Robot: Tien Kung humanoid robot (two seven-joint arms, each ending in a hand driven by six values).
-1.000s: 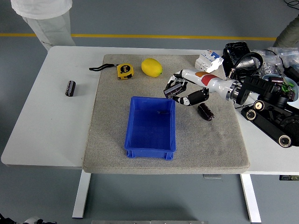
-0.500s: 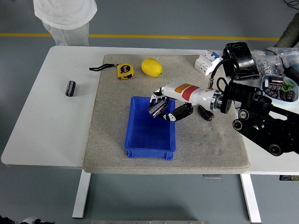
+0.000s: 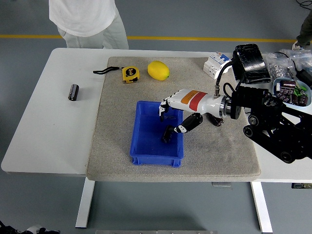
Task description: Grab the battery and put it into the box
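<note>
My right hand (image 3: 166, 121) hangs over the right half of the blue box (image 3: 146, 139), with fingers (image 3: 165, 104) and thumb spread apart and nothing clearly held between them. A small dark shape (image 3: 167, 138) lies low in the box at the thumb tip; it looks like the battery, though I cannot separate it cleanly from the thumb. Another dark battery (image 3: 218, 121) lies on the grey mat just behind my wrist, partly hidden. A third battery (image 3: 73, 91) lies on the bare table at the far left.
A lemon (image 3: 158, 70) and a yellow tape measure (image 3: 129, 73) sit at the mat's back. White breakers (image 3: 217, 63), a black pack (image 3: 249, 61) and a bowl of batteries (image 3: 291, 90) crowd the right. A person (image 3: 87, 22) stands at the far left edge.
My right hand carried the battery left from the mat over the box, sank into it and spread its fingers. The person at the far side walked right.
</note>
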